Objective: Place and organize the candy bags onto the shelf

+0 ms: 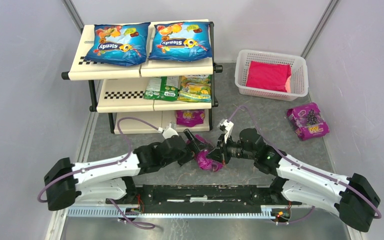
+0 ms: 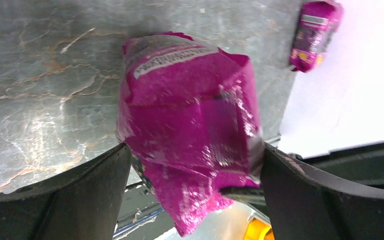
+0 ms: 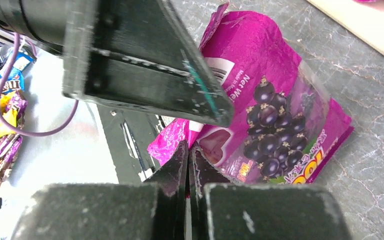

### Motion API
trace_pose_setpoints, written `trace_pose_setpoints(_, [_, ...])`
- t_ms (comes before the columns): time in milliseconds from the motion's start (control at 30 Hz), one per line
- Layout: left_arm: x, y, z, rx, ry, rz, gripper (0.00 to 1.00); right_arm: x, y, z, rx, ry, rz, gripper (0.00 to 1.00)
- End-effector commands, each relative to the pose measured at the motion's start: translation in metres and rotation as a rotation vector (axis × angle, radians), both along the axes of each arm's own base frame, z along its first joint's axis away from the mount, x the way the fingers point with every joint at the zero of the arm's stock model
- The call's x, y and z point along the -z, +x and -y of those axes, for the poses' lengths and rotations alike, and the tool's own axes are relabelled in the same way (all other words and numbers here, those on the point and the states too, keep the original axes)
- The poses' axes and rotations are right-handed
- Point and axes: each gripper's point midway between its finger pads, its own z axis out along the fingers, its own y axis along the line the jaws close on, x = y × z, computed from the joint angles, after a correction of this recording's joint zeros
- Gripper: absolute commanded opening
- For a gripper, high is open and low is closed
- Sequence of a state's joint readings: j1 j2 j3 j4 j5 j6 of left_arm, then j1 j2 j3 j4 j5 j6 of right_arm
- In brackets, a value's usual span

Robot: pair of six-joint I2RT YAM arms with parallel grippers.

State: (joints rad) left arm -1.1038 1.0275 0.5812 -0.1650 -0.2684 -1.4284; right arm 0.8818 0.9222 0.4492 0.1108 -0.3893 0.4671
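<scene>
A purple candy bag with grape print (image 1: 207, 161) hangs between my two grippers just above the table. My right gripper (image 1: 219, 154) is shut on its edge; the right wrist view shows the fingers (image 3: 187, 147) pinched on the bag (image 3: 275, 110). My left gripper (image 1: 199, 146) is open, its jaws standing either side of the bag (image 2: 190, 115) in the left wrist view (image 2: 195, 150). The shelf (image 1: 125, 95) holds two blue bags (image 1: 116, 44) (image 1: 181, 41) on top, two green-yellow bags (image 1: 162, 88) (image 1: 196, 88) in the middle and a purple bag (image 1: 190, 117) at the bottom. Another purple bag (image 1: 307, 121) lies on the table at the right.
A white mesh basket (image 1: 239, 75) with a red packet (image 1: 267, 76) stands at the back right. Grey walls close both sides. A black rail with the arm bases runs along the near edge. The left gripper's finger (image 3: 150, 65) crosses the top of the right wrist view.
</scene>
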Motion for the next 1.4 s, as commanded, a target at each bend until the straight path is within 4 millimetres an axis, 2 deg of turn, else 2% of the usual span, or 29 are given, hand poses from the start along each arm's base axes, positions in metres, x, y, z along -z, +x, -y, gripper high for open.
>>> trace_pose_setpoints(0, [0.018, 0.017, -0.009, -0.192, 0.059, -0.105, 1.00, -0.035, -0.006, -0.011, -0.061, 0.134, 0.077, 0.00])
trace_pose_setpoints(167, [0.038, 0.015, -0.008, -0.268, 0.107, -0.226, 0.93, -0.026, -0.008, -0.009, -0.061, 0.128, 0.069, 0.00])
trace_pose_setpoints(267, [0.048, 0.013, -0.001, -0.262, 0.130, -0.266, 0.89, -0.024, -0.008, -0.009, -0.064, 0.130, 0.066, 0.00])
trace_pose_setpoints(367, [0.050, 0.014, 0.009, -0.251, 0.104, -0.272, 0.82, -0.021, -0.008, -0.010, -0.066, 0.125, 0.064, 0.00])
trace_pose_setpoints(533, [0.051, 0.017, 0.010, -0.274, 0.085, -0.256, 0.72, -0.014, -0.008, -0.009, -0.066, 0.104, 0.060, 0.01])
trace_pose_setpoints(567, [0.051, 0.017, 0.011, -0.273, 0.073, -0.251, 0.68, -0.013, -0.008, -0.009, -0.068, 0.104, 0.059, 0.05])
trace_pose_setpoints(667, [0.052, 0.017, 0.015, -0.261, 0.032, -0.241, 0.55, -0.012, -0.008, -0.008, -0.068, 0.094, 0.060, 0.34])
trace_pose_setpoints(800, [0.050, 0.015, 0.017, -0.229, -0.025, -0.218, 0.48, -0.014, 0.001, -0.001, -0.031, 0.041, 0.113, 0.51])
trace_pose_setpoints(933, [0.046, 0.013, -0.002, -0.252, -0.055, -0.196, 0.46, -0.027, 0.018, 0.012, 0.047, -0.021, 0.212, 0.63])
trace_pose_setpoints(1067, [0.037, 0.016, -0.029, -0.291, -0.114, -0.160, 0.44, -0.036, 0.031, 0.026, 0.115, -0.071, 0.287, 0.71])
trace_pose_setpoints(1233, [0.020, 0.022, -0.062, -0.338, -0.171, -0.122, 0.40, -0.039, 0.035, 0.033, 0.143, -0.089, 0.313, 0.74])
trace_pose_setpoints(1367, [-0.008, 0.037, -0.090, -0.385, -0.248, -0.059, 0.38, -0.038, 0.036, 0.033, 0.150, -0.093, 0.308, 0.74])
